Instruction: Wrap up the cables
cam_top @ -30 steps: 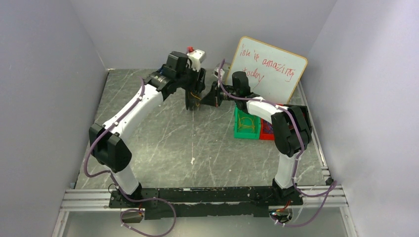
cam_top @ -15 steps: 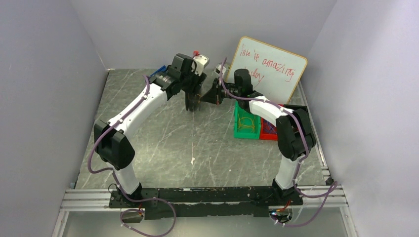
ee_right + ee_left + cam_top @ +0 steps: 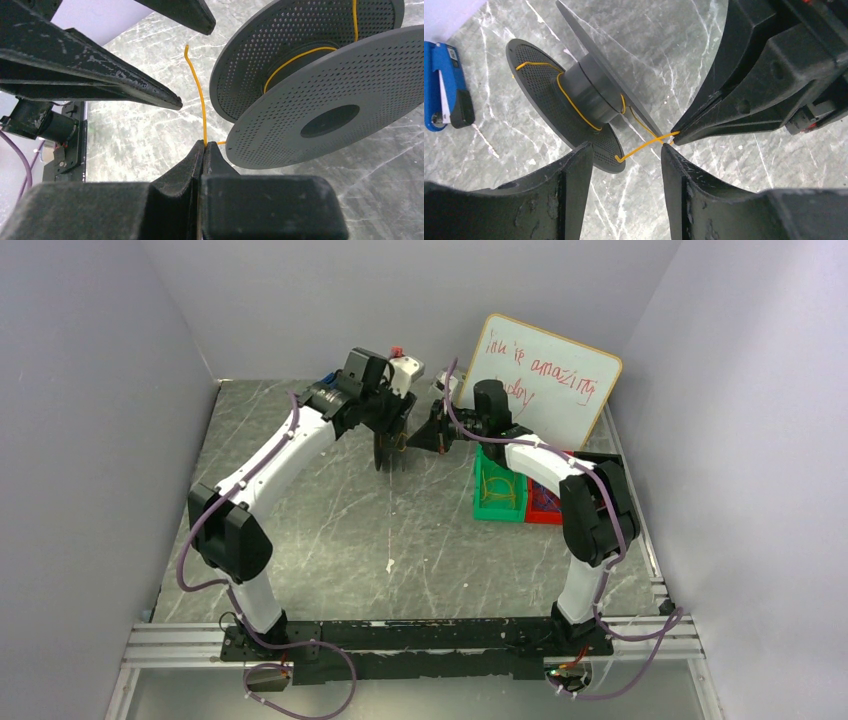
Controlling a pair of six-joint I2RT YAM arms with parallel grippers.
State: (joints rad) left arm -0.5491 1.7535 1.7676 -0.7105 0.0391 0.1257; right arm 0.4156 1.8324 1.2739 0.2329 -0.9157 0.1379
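A black spool [image 3: 589, 95] stands on its edge on the marble table, with a yellow cable [image 3: 644, 145] wound a turn or two round its hub. My right gripper [image 3: 205, 144] is shut on that cable [image 3: 200, 100] just beside the spool's rim [image 3: 310, 90], and a short free end sticks out past its tips. My left gripper [image 3: 626, 146] is open, its two fingers either side of that free end without touching it. From above, both grippers meet at the spool [image 3: 383, 452] at the back of the table.
A green bin [image 3: 498, 490] with coiled yellowish cables and a red bin [image 3: 541, 502] sit under the right arm. A whiteboard [image 3: 545, 375] leans behind them. A blue tool [image 3: 444, 85] lies left of the spool. A thin pale strand [image 3: 388, 530] lies mid-table.
The left gripper has moved down a little. The right gripper has kept its grip on the cable and barely moved.
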